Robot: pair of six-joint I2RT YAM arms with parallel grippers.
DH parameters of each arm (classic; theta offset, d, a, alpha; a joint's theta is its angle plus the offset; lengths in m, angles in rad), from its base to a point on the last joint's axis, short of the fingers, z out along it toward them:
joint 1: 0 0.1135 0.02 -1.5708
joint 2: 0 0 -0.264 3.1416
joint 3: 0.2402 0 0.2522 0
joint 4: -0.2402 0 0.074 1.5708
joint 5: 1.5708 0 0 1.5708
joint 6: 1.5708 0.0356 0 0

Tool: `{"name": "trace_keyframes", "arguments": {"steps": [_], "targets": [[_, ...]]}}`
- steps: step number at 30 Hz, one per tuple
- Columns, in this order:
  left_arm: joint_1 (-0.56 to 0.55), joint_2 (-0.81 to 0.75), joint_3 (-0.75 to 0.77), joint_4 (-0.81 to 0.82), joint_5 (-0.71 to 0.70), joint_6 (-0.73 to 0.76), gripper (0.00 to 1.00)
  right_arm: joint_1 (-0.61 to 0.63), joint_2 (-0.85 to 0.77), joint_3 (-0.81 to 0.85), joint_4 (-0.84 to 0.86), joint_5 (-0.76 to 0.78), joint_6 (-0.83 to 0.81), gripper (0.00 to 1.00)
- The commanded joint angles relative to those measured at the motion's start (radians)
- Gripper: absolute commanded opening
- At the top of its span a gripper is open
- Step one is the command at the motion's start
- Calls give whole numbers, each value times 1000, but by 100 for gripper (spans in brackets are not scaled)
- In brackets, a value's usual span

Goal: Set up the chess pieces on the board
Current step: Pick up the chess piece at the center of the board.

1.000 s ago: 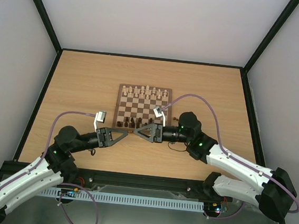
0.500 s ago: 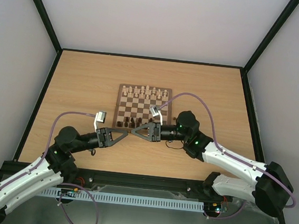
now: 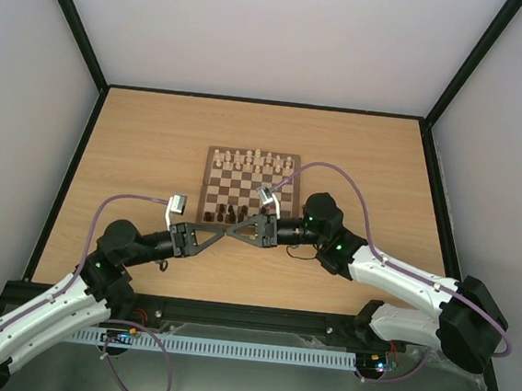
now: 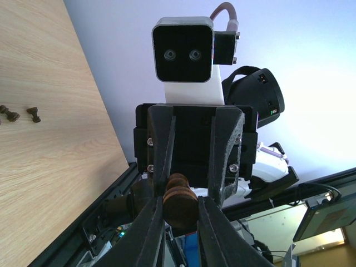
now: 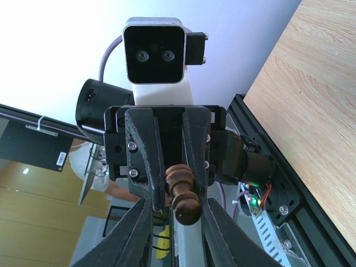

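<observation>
My left gripper [image 3: 220,233] [image 4: 179,222] is shut on the round base of a dark brown chess piece [image 4: 181,208], held in the air just off the near left corner of the board [image 3: 208,183]. My right gripper [image 3: 236,231] [image 5: 178,222] faces it tip to tip. Its jaws stand narrowly open around the head of the same piece [image 5: 186,207]: one finger is close against it and a gap shows at the other. A few dark pieces [image 3: 225,214] stand on the board's near left squares. Two more dark pieces [image 4: 34,114] lie on the table.
Pale cream chessmen [image 3: 255,161] fill the board's far rows. The board sits mid-table on the wooden tabletop [image 3: 136,147], which has a black raised rim. Both arms reach in from the near edge, with their purple cables [image 3: 337,171] arching above them.
The right gripper has slid left until its tips meet the left gripper's, and its jaws have narrowed around the piece. The left arm has stayed still.
</observation>
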Motion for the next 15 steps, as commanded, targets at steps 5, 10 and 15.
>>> {"name": "trace_keyframes", "arguments": {"steps": [5, 10, 15], "targets": [[-6, 20, -8, 47, 15, 11, 2, -3, 25, 39, 32, -29, -19, 20], [-6, 34, 5, 40, 22, 22, 2, -4, 30, 47, 25, -29, -24, 16], [-6, 25, 22, -8, 14, 47, 13, -3, 10, 56, -29, -11, -52, 14]]}}
